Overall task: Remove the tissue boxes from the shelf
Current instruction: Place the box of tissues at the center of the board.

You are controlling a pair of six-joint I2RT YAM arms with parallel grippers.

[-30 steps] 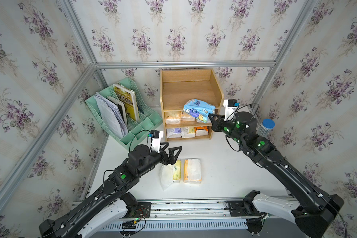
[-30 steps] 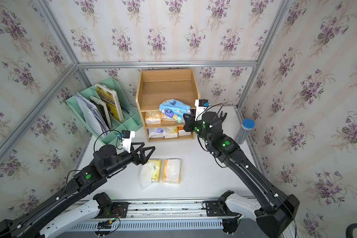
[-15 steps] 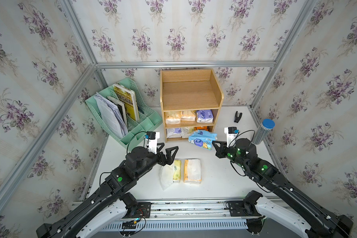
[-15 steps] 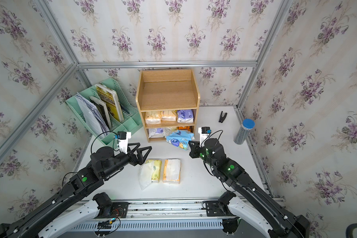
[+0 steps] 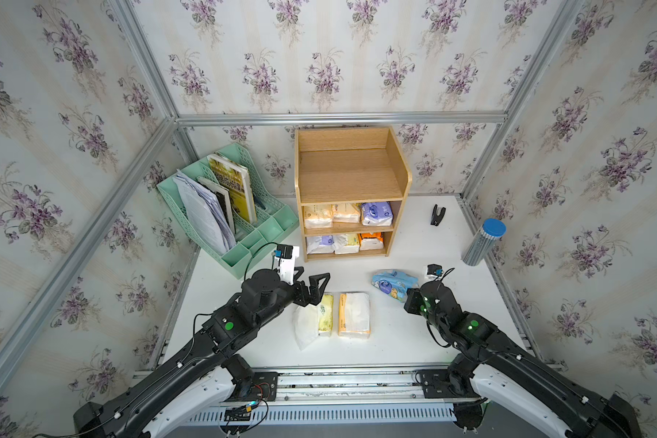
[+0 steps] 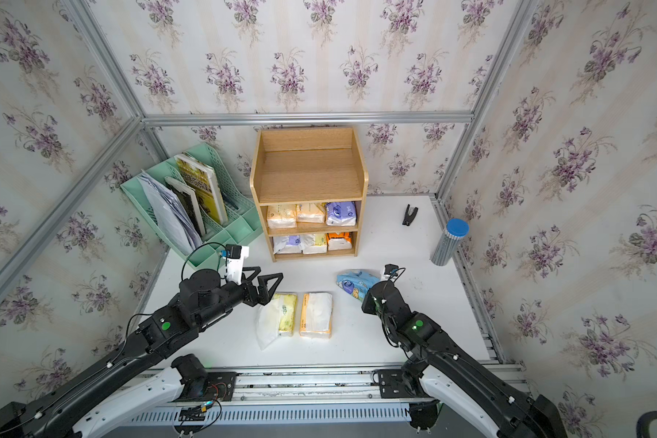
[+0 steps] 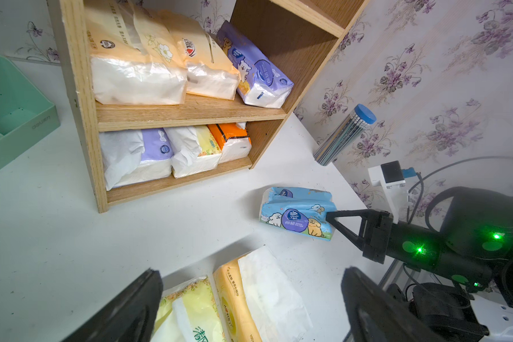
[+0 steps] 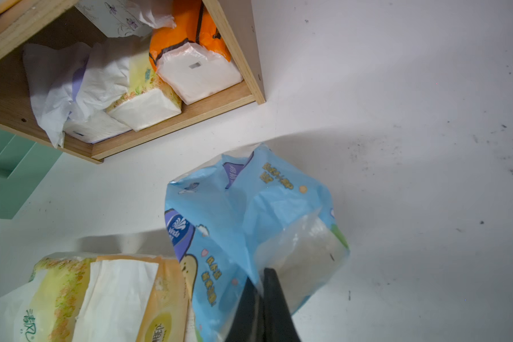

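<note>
The left arm and right arm are made of black parts with white shells. Green lights and black fingers are seen.

left hand spread wide, right hand pinched tight

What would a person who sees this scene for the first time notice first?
Most likely the light blue tissue pack, pinched at one end by the shut right hand in front of the wooden shelf. Next, six packs crowd the shelf's two lower tiers, three on each. Two more packs lie side by side on the table near the open left hand.
</note>
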